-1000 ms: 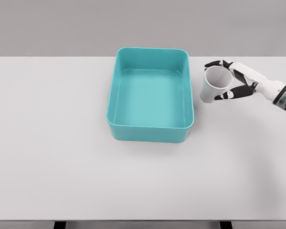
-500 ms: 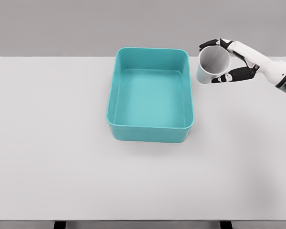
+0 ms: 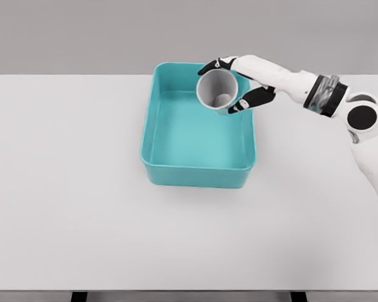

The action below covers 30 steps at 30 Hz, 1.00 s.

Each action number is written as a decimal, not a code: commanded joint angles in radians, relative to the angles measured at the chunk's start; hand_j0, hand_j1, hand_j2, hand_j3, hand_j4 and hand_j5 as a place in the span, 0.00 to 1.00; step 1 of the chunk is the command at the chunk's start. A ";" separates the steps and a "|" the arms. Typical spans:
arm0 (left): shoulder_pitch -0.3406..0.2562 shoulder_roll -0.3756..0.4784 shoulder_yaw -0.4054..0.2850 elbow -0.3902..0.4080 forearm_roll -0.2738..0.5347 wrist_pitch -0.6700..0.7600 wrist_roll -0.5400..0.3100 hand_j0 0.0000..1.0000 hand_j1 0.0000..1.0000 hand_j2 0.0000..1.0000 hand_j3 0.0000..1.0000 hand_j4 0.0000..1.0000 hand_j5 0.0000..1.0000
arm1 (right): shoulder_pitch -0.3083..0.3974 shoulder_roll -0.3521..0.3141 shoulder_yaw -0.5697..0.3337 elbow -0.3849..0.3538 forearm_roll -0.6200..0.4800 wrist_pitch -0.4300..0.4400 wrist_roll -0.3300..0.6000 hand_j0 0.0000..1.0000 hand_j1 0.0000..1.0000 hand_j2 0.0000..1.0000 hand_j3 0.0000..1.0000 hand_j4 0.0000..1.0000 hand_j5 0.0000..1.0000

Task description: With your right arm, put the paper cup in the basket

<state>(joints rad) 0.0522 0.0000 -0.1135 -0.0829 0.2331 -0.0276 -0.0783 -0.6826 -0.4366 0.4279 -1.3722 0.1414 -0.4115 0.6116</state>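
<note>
Fingers (image 3: 252,100) of the right hand (image 3: 239,78) curl around the cup, dark tips on both sides of its wall. On the white table (image 3: 63,189) sits the teal basket (image 3: 152,126), and the arm (image 3: 302,88) reaches over its far right corner. Above that corner hangs the cup (image 3: 217,90), mouth tipped toward the camera, seemingly clear of the rim.

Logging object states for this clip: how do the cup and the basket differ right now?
The cup is white and round; the basket is teal and rectangular. The cup is much smaller than the basket. The cup is tilted, mouth toward the camera, held by the right hand over the basket's far right corner; the basket sits flat on the table. Both are open-topped and look empty.
</note>
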 commanded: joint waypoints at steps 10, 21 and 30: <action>0.000 0.000 0.000 0.000 0.000 0.000 -0.001 1.00 1.00 1.00 1.00 1.00 1.00 | -0.023 0.107 0.160 -0.007 0.378 0.174 -0.001 0.76 0.76 0.76 0.76 0.76 0.76; 0.000 0.000 0.000 0.000 0.000 0.000 0.000 1.00 1.00 1.00 1.00 1.00 1.00 | 0.000 0.035 -0.058 -0.151 0.184 0.198 -0.001 1.00 1.00 1.00 1.00 1.00 1.00; 0.000 0.000 0.000 0.000 0.000 0.000 0.000 1.00 1.00 1.00 1.00 1.00 1.00 | 0.273 -0.169 -0.379 -0.074 -0.223 0.143 -0.001 1.00 1.00 1.00 1.00 1.00 1.00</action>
<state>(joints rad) 0.0522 -0.0001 -0.1134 -0.0831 0.2331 -0.0275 -0.0786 -0.3881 -0.5720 0.1147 -1.4691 -0.0474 -0.2663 0.6114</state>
